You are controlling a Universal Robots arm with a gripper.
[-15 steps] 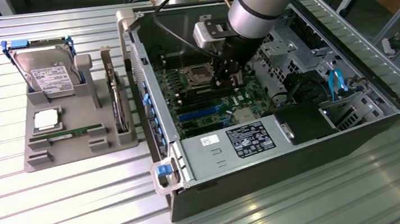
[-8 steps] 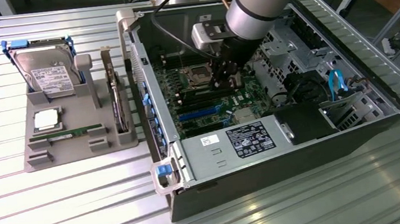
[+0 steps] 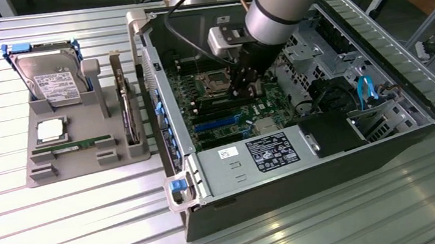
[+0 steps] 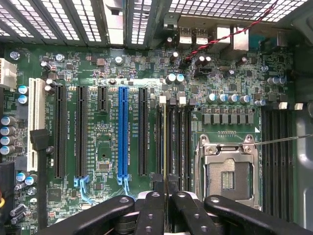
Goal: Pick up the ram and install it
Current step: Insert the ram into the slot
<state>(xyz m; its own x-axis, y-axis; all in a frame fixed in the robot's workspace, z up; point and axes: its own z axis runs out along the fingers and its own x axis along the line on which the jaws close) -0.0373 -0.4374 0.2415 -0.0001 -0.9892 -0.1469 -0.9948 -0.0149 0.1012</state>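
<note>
My gripper [image 3: 245,91] is down inside the open computer case [image 3: 191,180], just above the motherboard [image 3: 225,112]. In the wrist view its black fingers [image 4: 154,208] are drawn together, shut on a thin board seen edge-on, the ram [image 4: 165,142]. That edge runs straight along the bank of memory slots [image 4: 177,142] beside the processor socket [image 4: 226,174]. How deep it sits in the slot cannot be told. Another slim green stick [image 3: 72,146] lies in the grey tray [image 3: 43,172] outside the case.
The tray also holds a hard drive [image 3: 53,79], a square silver chip [image 3: 50,130] and a dark card on edge [image 3: 124,105]. A blue expansion slot [image 4: 122,132] and black ones lie beside the memory slots. The power supply [image 3: 266,153] and drive cage [image 3: 316,49] crowd the case.
</note>
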